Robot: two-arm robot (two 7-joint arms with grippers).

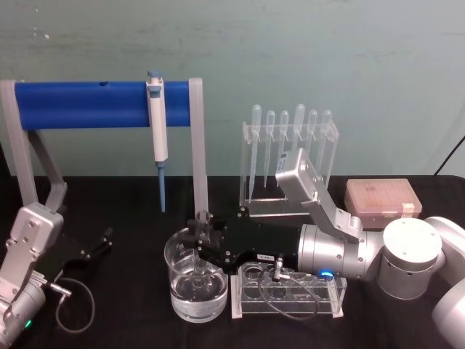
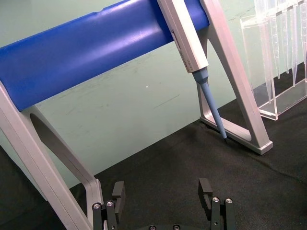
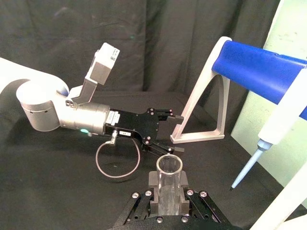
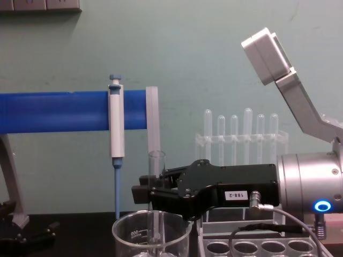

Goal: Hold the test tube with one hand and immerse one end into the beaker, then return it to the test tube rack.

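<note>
The test tube (image 4: pixel 156 166) stands upright with my right gripper (image 4: pixel 144 194) shut on its upper part. Its open rim sticks up above the fingers, and its lower end reaches down past the rim of the beaker (image 4: pixel 128 235). From the head view, the test tube (image 1: pixel 203 220) is inside the middle part of the beaker (image 1: pixel 182 291), which holds clear water; I cannot tell whether the tip touches it. The right wrist view shows the test tube (image 3: pixel 169 182) clamped between the black fingers (image 3: pixel 152 191). My left gripper (image 1: pixel 98 246) rests open on the table at the left.
A clear plastic rack with round holes (image 1: pixel 290 291) lies just right of the beaker, under my right wrist. Behind stand a blue bar stand (image 1: pixel 102 103) carrying a pipettor (image 1: pixel 157 123), a pipette rack (image 1: pixel 290 153) and a pink tip box (image 1: pixel 381 196).
</note>
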